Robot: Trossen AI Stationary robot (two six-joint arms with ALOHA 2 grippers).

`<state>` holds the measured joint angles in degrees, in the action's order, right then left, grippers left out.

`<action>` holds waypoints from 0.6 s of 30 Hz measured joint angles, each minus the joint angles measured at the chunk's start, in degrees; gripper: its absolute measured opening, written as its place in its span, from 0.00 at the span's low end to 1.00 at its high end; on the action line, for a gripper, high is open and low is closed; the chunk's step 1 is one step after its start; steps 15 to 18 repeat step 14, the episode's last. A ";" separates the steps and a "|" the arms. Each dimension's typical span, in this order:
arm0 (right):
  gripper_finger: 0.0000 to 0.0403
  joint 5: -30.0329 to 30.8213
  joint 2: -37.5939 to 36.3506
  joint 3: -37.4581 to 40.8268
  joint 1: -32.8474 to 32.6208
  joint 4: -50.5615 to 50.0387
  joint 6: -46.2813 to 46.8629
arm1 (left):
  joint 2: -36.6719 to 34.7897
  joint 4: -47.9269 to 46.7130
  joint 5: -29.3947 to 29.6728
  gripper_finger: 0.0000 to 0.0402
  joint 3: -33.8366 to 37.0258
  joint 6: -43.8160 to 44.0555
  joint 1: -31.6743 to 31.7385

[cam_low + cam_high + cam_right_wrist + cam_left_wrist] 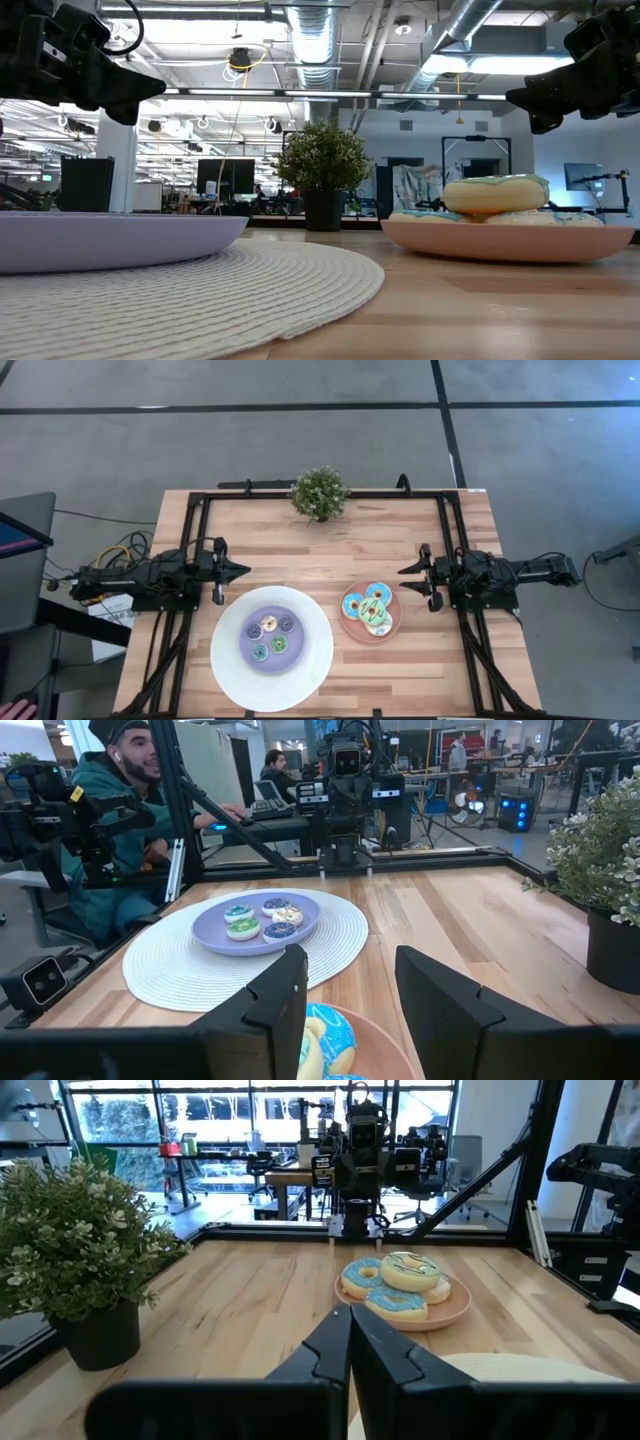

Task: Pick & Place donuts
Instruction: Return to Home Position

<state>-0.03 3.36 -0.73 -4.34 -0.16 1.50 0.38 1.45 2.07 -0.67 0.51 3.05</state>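
The bigger donuts [371,610], iced blue, white and green, lie piled on a round pink plate [347,626] right of centre; they also show in the left wrist view [405,1285] and in the low view [495,193]. Several tiny donuts [270,637] sit on a purple plate [247,650] on a white woven mat [300,680]; the right wrist view shows these tiny donuts [260,920] too. My left gripper [246,570] hovers shut above the table, just beyond the mat's far-left edge. My right gripper [405,580] hovers open beside the pink plate's far-right rim, touching nothing.
A potted plant [320,493] stands at the middle of the table's far edge. Black frame rails [450,540] run along the table's sides. A seated person [120,810] is beyond the table's left edge. Bare wood lies between the plates and the plant.
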 joint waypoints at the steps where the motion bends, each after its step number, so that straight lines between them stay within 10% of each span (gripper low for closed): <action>1: 0.36 0.02 0.00 0.00 -0.02 0.00 0.00 | 0.00 -0.01 0.00 0.00 0.00 0.01 0.00; 18: 0.36 0.02 0.01 0.00 -0.02 0.01 0.02 | 0.00 -0.02 0.00 0.00 0.00 0.13 0.00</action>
